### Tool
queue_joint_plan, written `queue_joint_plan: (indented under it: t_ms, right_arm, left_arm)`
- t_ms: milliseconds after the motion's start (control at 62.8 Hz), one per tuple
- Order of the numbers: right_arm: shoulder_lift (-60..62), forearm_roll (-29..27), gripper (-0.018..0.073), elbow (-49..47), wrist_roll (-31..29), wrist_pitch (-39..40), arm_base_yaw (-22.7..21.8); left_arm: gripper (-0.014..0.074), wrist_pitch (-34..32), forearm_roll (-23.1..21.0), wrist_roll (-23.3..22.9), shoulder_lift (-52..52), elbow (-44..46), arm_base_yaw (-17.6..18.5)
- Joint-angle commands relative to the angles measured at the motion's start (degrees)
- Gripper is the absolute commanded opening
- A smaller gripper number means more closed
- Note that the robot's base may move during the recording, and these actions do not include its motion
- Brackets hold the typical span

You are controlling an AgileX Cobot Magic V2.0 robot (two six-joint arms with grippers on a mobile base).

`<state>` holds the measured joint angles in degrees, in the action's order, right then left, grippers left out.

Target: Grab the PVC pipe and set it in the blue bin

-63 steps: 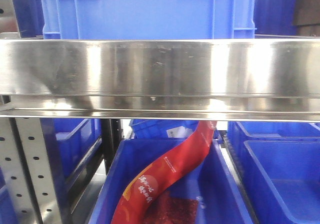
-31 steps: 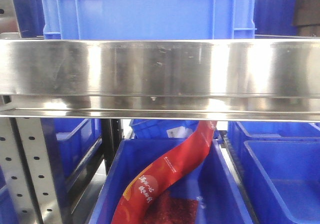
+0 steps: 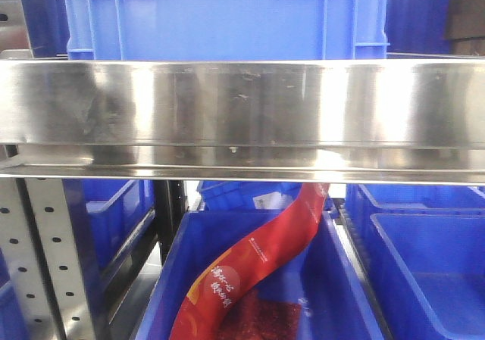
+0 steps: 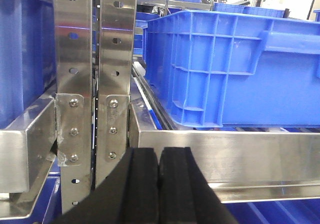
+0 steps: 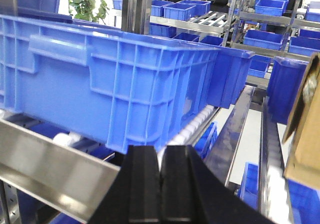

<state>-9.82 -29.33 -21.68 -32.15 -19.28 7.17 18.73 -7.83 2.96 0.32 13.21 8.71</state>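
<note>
both arms' fingers (image 4: pixel 159 184) (image 5: pixel 160 184) together, level

Counts for you, by view. Front view: one steel shelf rail (image 3: pixel 242 116), at least two blue bins (image 3: pixel 227 18) sitting above it, one red printed pouch (image 3: pixel 254 268) in the lower bin (image 3: pixel 341 294), plus two more lower bins at right (image 3: pixel 424 264) and one at left (image 3: pixel 114 219). Left wrist view: two perforated steel uprights (image 4: pixel 72 59), two large blue bins (image 4: pixel 240 69), one claw (image 4: pixel 159 184). Right wrist view: one claw (image 5: pixel 160 184), one cardboard box (image 5: pixel 305 124), one potted plant (image 5: pixel 87 2); background bins are too many to count reliably.
</note>
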Motion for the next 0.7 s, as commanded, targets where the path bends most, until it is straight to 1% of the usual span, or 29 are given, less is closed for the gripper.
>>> queue_joint_plan:
  t_ms: [0, 80, 175, 335, 685]
  right_arm:
    - [2.5, 0.2, -0.0162, 2.4, -0.4, 1.1, -0.2]
    - [5.7, -0.3, -0.0162, 4.6, -0.4, 0.6, -0.2]
    - [9.8, -0.4, -0.0162, 5.0, -0.4, 1.6, -0.2]
    - [9.8, -1.3, -0.0162, 5.2, 0.2, -1.3, -0.1]
    - [9.8, -1.9, -0.0162, 5.2, 0.2, 0.4, -0.1]
  left_arm:
    - [-0.0111, -1.6, 0.1, -0.2, -0.3, 0.0, -0.1]
    - [-0.0111, -1.7, 0.1, -0.2, -0.3, 0.0, -0.1]
    - [-0.0111, -1.7, 0.2, -0.2, -0.3, 0.0, -0.1]
    - [-0.0111, -2.2, 0.5, -0.2, -0.3, 0.0, -0.1]
    - [-0.0111, -2.2, 0.5, -0.2, -0.3, 0.0, -0.1]
